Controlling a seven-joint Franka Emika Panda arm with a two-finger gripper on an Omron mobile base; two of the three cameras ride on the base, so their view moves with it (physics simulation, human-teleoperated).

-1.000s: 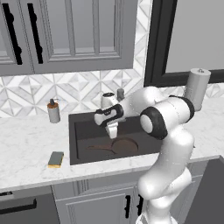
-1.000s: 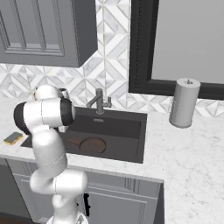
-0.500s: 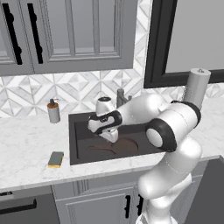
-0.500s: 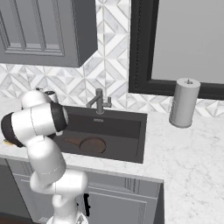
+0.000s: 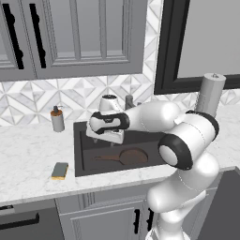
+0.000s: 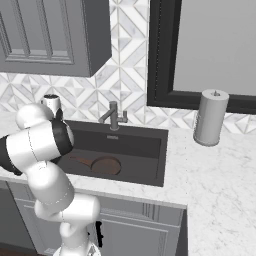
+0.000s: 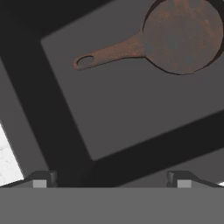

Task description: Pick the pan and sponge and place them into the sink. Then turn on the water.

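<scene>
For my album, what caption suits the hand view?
Open gripper looks down at the pan lying in the dark sink.

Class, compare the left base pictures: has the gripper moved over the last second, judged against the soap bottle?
Yes. The gripper has swung leftward over the sink, nearer the soap bottle.

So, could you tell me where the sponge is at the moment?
In the left base view, the sponge lies flat on the marble countertop, just left of the sink, apart from the pan lying inside the basin.
</scene>
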